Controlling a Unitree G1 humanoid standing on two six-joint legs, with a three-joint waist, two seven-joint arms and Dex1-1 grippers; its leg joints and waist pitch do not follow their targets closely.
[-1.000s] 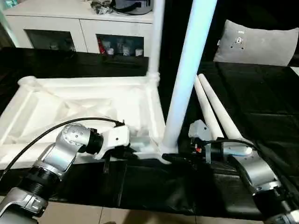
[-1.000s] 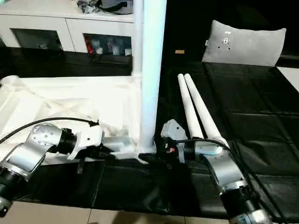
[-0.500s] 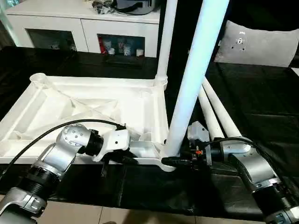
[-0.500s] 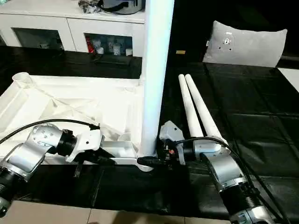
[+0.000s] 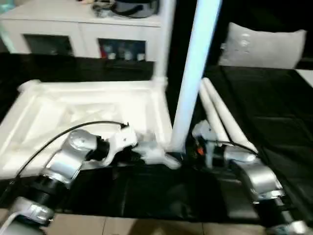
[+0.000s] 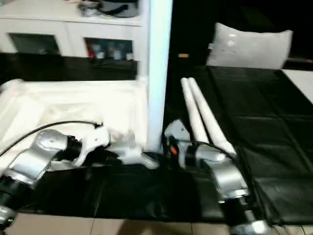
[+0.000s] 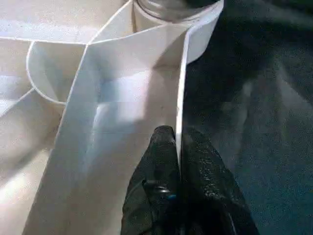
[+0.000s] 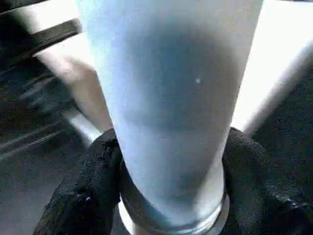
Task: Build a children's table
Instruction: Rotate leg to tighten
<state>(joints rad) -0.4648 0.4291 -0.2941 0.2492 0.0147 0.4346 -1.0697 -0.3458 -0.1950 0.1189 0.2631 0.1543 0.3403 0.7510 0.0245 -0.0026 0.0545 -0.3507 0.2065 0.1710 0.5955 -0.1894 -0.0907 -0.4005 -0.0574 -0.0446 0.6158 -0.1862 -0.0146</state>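
Right now the table top [image 5: 93,115] lies upside down, ribbed underside up, on the black desk [image 5: 274,112], toward its left half, near rim close to the desk's front edge. Left hand [image 7: 177,147] is pressed together on the thin near rim wall, one finger each side, just beside the near-right corner socket [image 7: 195,24]. Right hand [image 8: 168,191] pinches the standing leg [image 5: 193,73] at its base, pads [image 8: 83,191] on both sides, right above the socket collar. A second leg [image 5: 164,34] stands in the far-right corner. Two spare legs [image 5: 222,115] lie side by side on the desk, right of the top, pointing toward the back edge. Judgement: leg being seated or steadied in the socket; roughly half done. Risks: leg looks slightly tilted, so pushing off-axis could jam it or pop it out; rim pinch is on a thin wall, so the top could slide or flex; right forearm sits near the spare legs and could roll them.
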